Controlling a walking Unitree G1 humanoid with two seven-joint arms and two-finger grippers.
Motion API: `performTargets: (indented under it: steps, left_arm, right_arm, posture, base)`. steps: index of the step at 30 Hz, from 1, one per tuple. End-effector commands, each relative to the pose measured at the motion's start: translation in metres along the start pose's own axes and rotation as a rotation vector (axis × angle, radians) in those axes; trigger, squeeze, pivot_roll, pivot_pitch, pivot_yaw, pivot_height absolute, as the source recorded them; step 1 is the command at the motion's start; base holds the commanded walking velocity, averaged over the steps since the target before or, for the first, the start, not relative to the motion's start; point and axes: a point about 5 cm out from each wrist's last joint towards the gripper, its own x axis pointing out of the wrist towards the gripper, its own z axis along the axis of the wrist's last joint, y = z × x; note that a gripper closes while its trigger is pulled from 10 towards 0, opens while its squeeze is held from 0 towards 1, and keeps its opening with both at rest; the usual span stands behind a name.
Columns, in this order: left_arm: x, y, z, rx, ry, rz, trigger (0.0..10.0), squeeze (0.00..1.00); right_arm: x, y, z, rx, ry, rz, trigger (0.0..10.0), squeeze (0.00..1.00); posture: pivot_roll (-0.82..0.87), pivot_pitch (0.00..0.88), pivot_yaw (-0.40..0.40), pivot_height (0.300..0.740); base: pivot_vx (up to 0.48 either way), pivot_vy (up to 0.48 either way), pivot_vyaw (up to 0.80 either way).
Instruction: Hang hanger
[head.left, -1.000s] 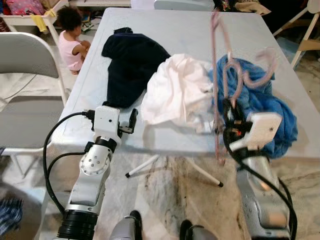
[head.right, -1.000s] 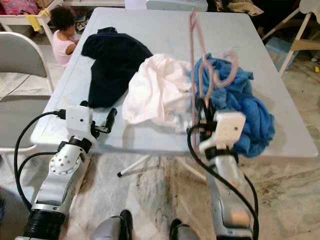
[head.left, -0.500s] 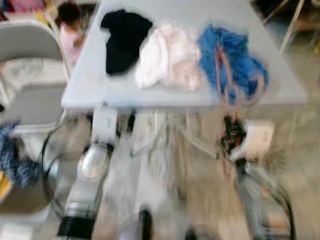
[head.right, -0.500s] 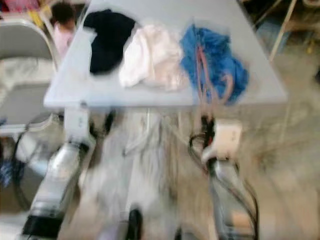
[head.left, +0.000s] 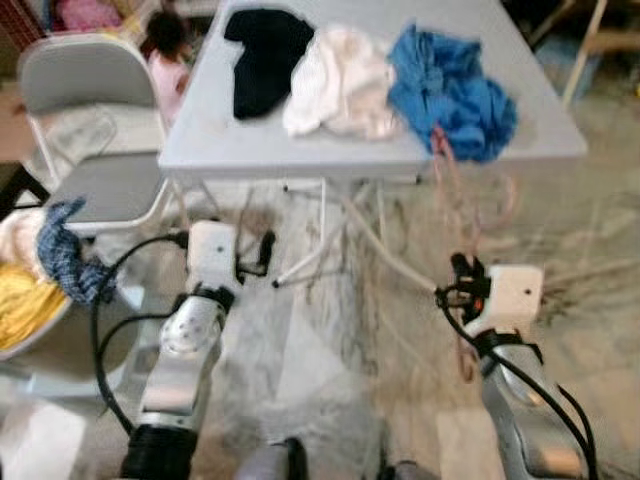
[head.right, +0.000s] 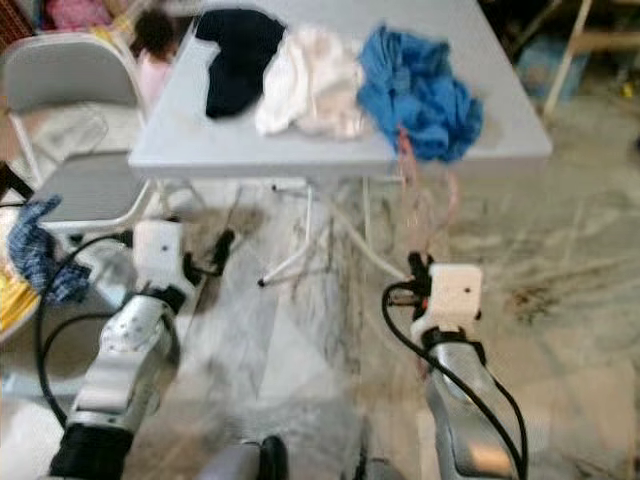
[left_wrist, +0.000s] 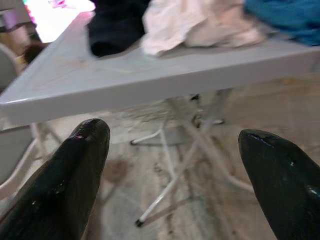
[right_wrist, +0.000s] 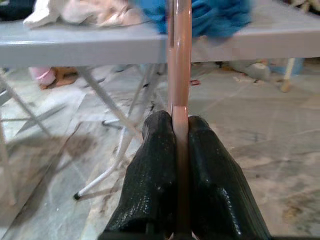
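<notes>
Pink hanger clamped in the right tool, carried off the desk.

The hanger (right_wrist: 178, 65) runs straight up and forward out of the right tool (right_wrist: 181, 150), its long axis in line with the fingers (right_wrist: 157, 165), which are pressed tight against its pink bar from both sides; in the head view its blurred hook end rises above the tool toward the desk's near edge. The left tool (left_wrist: 170, 165) hangs to the other side with its fingers spread wide and nothing between them, so the right arm alone has the task's thing. Ahead of both tools stands the desk (head.left: 300, 150), bearing a blue garment (head.left: 450, 85), a white one (head.left: 340, 80) and a dark one (head.left: 262, 55). No rail to hang it on is in sight.
</notes>
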Motion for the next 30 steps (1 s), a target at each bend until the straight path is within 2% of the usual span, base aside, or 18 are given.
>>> performTargets:
  steps: [1,5,22,30]
  left_arm:
    - [-0.0007,0.0051,-0.0043,-0.017,0.031,0.006,10.0,0.00]
    - [-0.0006,0.0049,-0.0043,-0.026,0.032,0.005,10.0,0.00]
    - [0.0004,0.0042,-0.0056,-0.021,0.042,-0.009,10.0,0.00]
    - [0.0035,0.0019,-0.0056,-0.018,0.043,-0.020,10.0,0.00]
  right_arm:
    - [0.0006,0.0065,0.0048,0.025,-0.021,0.015,10.0,0.00]
    - [0.0014,0.0059,0.0047,0.028,-0.012,0.004,10.0,0.00]
    - [0.0022,0.0063,0.0067,0.028,-0.026,-0.009,10.0,0.00]
    - [0.0039,-0.0004,0.0099,0.014,-0.047,-0.062,10.0,0.00]
  posture:
    - [0.01,0.192,0.063,0.740]
    - [0.01,0.195,0.062,0.740]
    - [0.01,0.202,0.068,0.740]
    - [0.01,0.202,0.072,0.740]
  base:
    - [0.000,0.000,0.00]
    - [0.000,0.194,0.00]
    - [0.000,0.400,-0.80]
    - [0.000,0.392,-0.64]
